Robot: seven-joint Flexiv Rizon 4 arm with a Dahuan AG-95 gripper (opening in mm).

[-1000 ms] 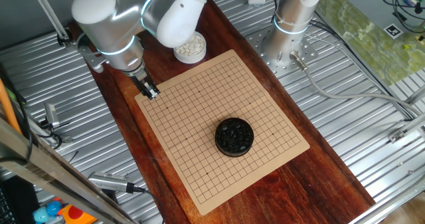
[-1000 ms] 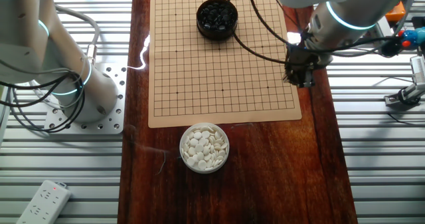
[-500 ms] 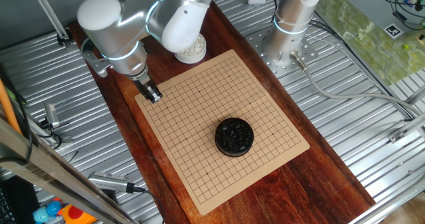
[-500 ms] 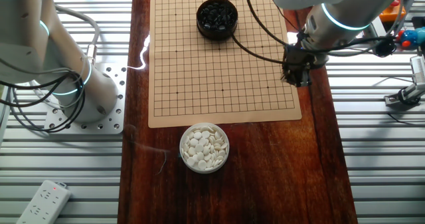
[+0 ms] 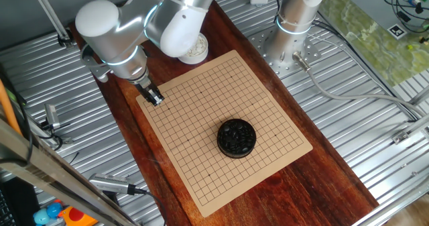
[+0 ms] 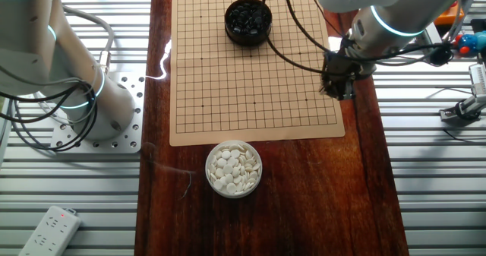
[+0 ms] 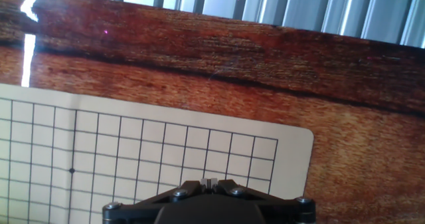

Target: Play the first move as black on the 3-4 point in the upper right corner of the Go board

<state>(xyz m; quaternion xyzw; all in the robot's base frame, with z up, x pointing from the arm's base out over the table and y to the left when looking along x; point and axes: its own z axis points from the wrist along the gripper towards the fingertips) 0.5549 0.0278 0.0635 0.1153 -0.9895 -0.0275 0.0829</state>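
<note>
The gripper [image 5: 155, 99] hangs over one corner of the board [image 5: 201, 129], just inside its rounded edge; in the other fixed view the gripper [image 6: 335, 89] sits at the board's [image 6: 250, 96] right margin. The black stones [image 5: 236, 136] lie heaped in a round dark bowl [image 5: 236, 149] that rests on the grid, well apart from the gripper and across the board from it; in the other fixed view the stones [image 6: 247, 14] are near the board's far edge. No stone can be seen on any grid point.

In the hand view the dark fingers of the gripper [image 7: 209, 183] show at the bottom edge, above the corner of the board [image 7: 292, 147]. The fingertips appear close together, yet whether they are closed, or pinch a stone, cannot be told. The fixed views show the fingers too small to settle it.

A bowl of white stones [image 6: 234, 169] stands on the reddish tabletop [image 6: 304, 203] just beyond the board's near edge; in one fixed view the arm [image 5: 177, 18] partly covers that bowl [image 5: 195, 49]. A second arm's base [image 6: 68, 74] stands at the left, and a power strip [image 6: 49, 231] lies at lower left.
</note>
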